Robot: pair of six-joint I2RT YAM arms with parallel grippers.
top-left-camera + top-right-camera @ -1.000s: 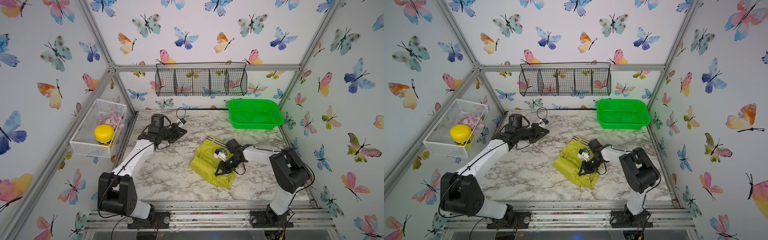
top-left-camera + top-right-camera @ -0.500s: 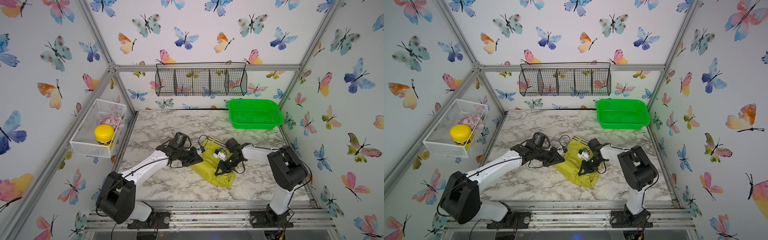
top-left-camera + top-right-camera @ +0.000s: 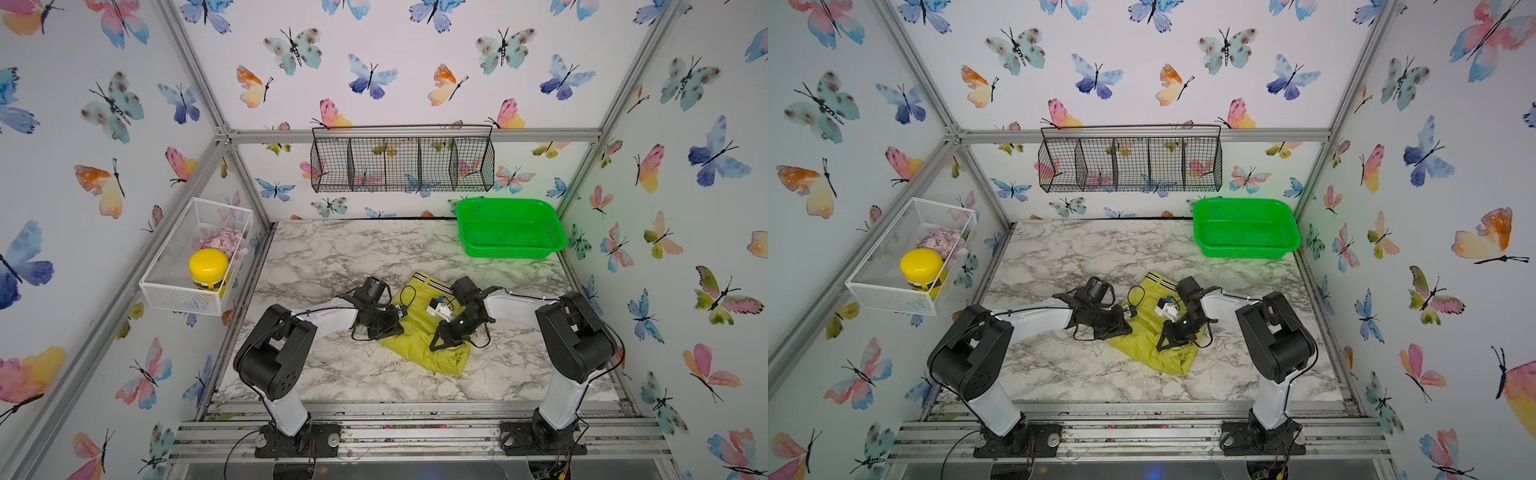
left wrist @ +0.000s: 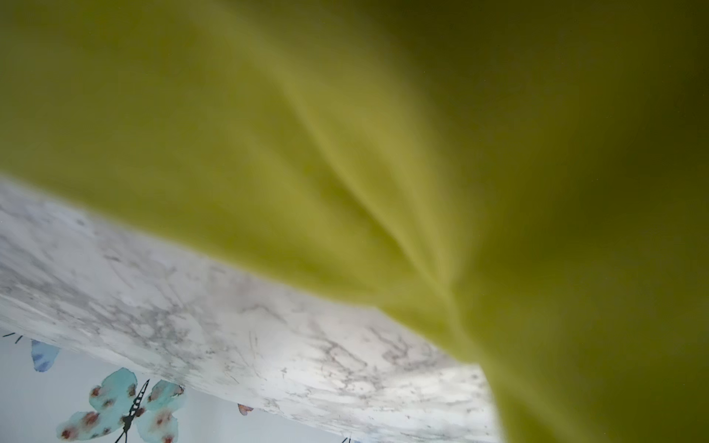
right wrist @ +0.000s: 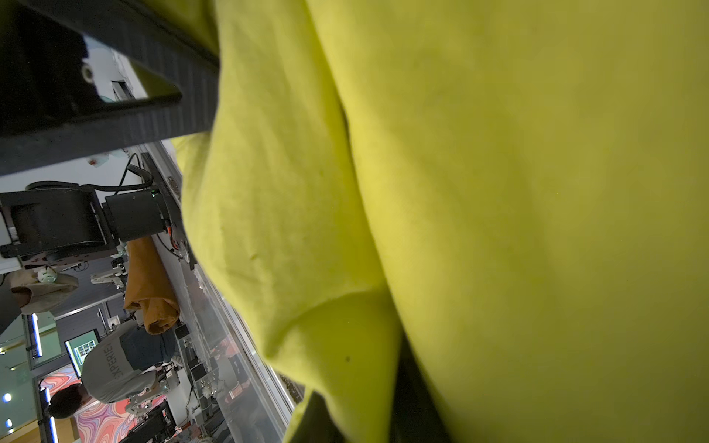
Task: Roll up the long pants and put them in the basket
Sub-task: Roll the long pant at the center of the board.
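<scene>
Two grippers on the pants, both closed down.

Yellow-green cloth long pants (image 3: 417, 337) (image 3: 1140, 338) with a black-and-white striped waistband lie bunched on the white marble-pattern tabletop (image 3: 332, 257), in front of the bright green plastic mesh basket (image 3: 511, 252) and off toward its left-arm side, waistband end nearest the basket. Black left gripper (image 3: 397, 330) (image 3: 1122, 328) is at the cloth edge away from the basket, jaws closed. Its wrist view is blurred cloth (image 4: 345, 134), so can't tell if any is pinched. Black right gripper (image 3: 437, 343) (image 3: 1163, 343) is on the basket-side half, nearly closed on a fold (image 5: 291, 230) between its ribbed fingers (image 5: 161, 115).
</scene>
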